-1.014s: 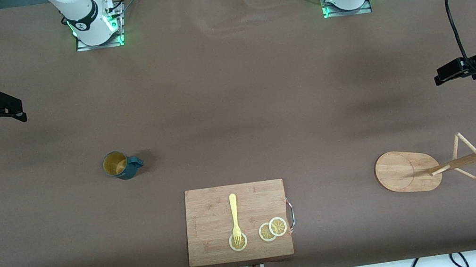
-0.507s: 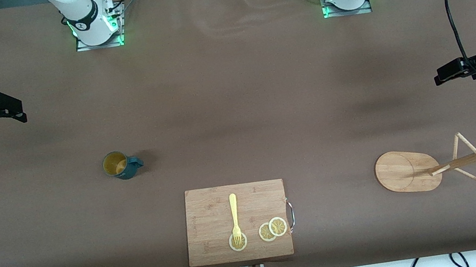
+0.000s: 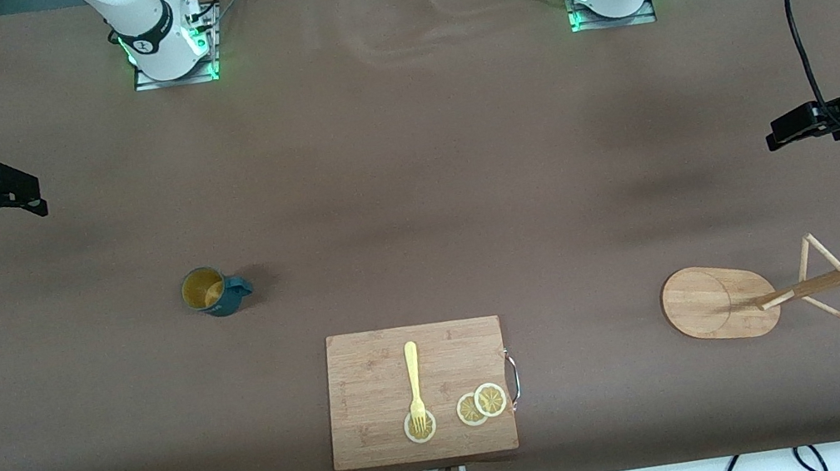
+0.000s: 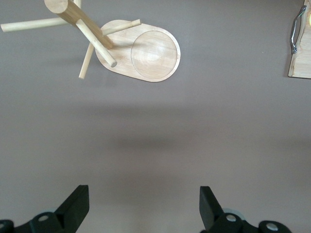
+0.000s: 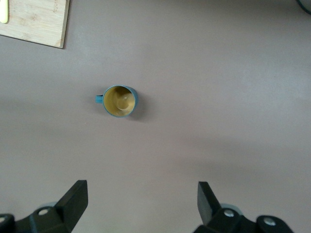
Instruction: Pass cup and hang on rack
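You have the cup (image 3: 214, 291) upright on the table (image 3: 410, 170), left of centre in the front view. The rack (image 3: 766, 292) stands at lower right. Your right gripper (image 5: 141, 204) hangs at the left edge, fingers spread wide, empty. Your left gripper (image 4: 143, 206) hangs at the right edge, likewise wide and empty.

Teal, yellow-lined cup (image 3: 213, 291) upright toward the right arm's end; wooden rack (image 3: 741, 293) upright, pegs bare.
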Robot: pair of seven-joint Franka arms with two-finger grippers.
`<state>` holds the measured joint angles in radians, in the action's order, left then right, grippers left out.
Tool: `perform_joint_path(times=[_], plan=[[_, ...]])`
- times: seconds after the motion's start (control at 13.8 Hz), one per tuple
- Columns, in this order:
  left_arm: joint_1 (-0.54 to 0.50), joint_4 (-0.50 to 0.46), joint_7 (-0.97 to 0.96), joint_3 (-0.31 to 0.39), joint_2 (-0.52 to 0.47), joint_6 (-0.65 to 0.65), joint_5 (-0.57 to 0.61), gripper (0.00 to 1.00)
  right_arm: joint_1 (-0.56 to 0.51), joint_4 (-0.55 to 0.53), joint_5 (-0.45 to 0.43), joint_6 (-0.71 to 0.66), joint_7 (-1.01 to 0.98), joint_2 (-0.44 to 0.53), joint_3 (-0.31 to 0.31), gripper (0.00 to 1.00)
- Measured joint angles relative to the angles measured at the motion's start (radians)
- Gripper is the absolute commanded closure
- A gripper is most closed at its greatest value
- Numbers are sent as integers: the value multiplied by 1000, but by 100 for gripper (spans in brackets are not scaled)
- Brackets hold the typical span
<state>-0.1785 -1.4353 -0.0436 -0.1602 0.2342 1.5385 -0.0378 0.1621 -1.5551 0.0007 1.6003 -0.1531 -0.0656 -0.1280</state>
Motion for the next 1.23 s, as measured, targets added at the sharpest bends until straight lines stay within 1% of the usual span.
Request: perform_joint_path(times=[0.22, 0.36, 0.65, 0.87, 1.01, 1.16, 1.23], plan=[[0, 0, 0, 0, 0, 0, 0, 0, 1, -1, 0, 0, 0, -4, 1, 0], [0, 0, 0, 0, 0, 0, 0, 0, 4, -4, 0, -3, -1, -31, 4, 0], [0, 0, 0, 0, 0, 0, 0, 0, 13, -13, 0, -8, -1, -123, 9, 0], [2, 1, 0, -1, 1, 0, 0, 0, 13, -20, 2, 3, -1, -251, 9, 0], [2, 1, 0, -1, 1, 0, 0, 0, 13, -19, 18, 58, -1, -332, 10, 0], [2, 1, 0, -1, 1, -1, 0, 0, 28, -35, 38, 187, -1, -380, 11, 0], [2, 1, 0, -1, 1, -1, 0, 0, 40, -68, 41, 267, 0, -391, 12, 0]])
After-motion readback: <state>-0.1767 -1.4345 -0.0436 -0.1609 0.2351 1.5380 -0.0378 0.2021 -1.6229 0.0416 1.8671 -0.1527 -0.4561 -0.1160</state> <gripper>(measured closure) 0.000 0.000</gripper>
